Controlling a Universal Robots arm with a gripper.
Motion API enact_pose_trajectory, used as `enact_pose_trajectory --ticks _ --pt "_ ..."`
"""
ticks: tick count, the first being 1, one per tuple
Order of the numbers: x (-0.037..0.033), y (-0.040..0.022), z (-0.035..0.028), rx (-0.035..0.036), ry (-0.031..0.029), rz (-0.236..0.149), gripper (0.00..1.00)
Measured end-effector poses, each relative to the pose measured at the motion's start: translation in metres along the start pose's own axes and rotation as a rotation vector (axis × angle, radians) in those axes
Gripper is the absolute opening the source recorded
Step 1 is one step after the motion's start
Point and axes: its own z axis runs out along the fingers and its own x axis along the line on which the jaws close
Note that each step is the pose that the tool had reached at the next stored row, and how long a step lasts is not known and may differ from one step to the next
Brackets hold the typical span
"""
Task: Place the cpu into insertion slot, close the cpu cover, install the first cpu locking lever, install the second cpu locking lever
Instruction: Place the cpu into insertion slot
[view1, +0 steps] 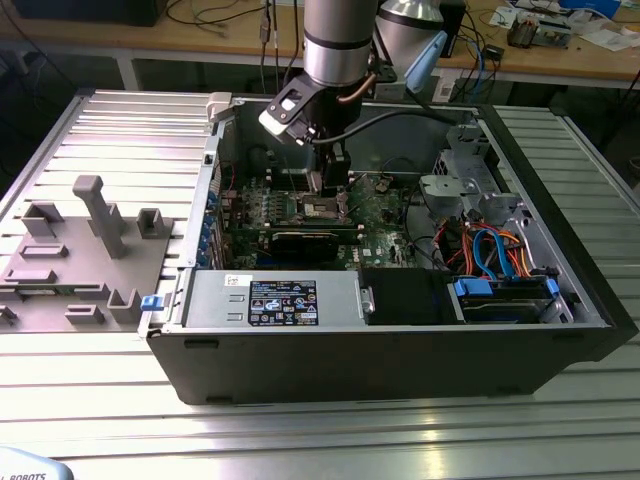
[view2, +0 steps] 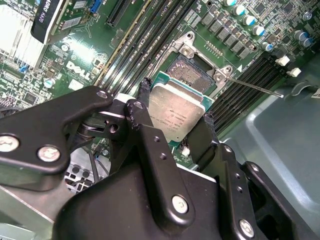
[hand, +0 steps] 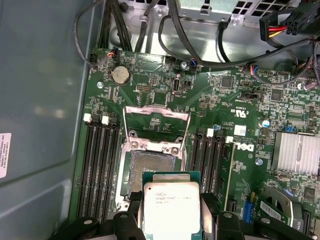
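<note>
While the arm reaches down into the open computer case on the slatted metal table, its claw hangs over the green circuit board near the middle of the case in the exterior view. In both wrist views the claw is drawn in narrow and grips the chip, with a black finger pressed against each of two opposite edges. The chip is carried flat with its dull silver top facing up, and it sits over one edge of the socket, not seated in it; whether it touches the rim cannot be told. Most of the socket's dark bed lies bare. The cover is swung open at the far side of the socket, and green board shows through its square window. A thin metal lever sticks out from one socket corner across the long black memory slots
</note>
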Motion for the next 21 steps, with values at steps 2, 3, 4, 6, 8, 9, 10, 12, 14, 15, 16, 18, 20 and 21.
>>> enact_pose_trajectory --ticks 2,3,4,6,8,9,10,12,14,15,16,18,20,21 --pt "0.0 0.0 0.0005 0.0 0.0 0.0 0.55" --pt "0.0 0.0 0.0008 0.0 0.0 0.0 0.55" --pt "0.0 0.0 0.001 -0.0001 0.0 0.0 0.55" --pt "0.0 0.0 0.0013 0.0 0.0 0.0 0.55" --pt "0.0 0.0 0.0017 -0.0001 0.0 0.0 0.55" --pt "0.0 0.0 0.0018 0.0 0.0 0.0 0.55" --pt "0.0 0.0 0.002 -0.0001 0.0 0.0 0.55" --pt "-0.0001 0.0 0.0026 -0.0001 0.0 0.0 0.55" --pt "-0.0001 0.0 0.0029 -0.0001 0.0 0.0 0.55" --pt "-0.0001 0.0 0.0031 -0.0001 0.0 0.0 0.55" --pt "-0.0001 -0.0001 0.0033 -0.0001 0.0 0.0 0.55" --pt "-0.0001 -0.0001 0.0037 0.0 -0.0001 0.0 0.55" --pt "-0.0001 -0.0001 0.0041 0.0 0.0 0.0 0.55" --pt "-0.0001 -0.0001 0.0043 -0.0001 0.0 0.0 0.55"
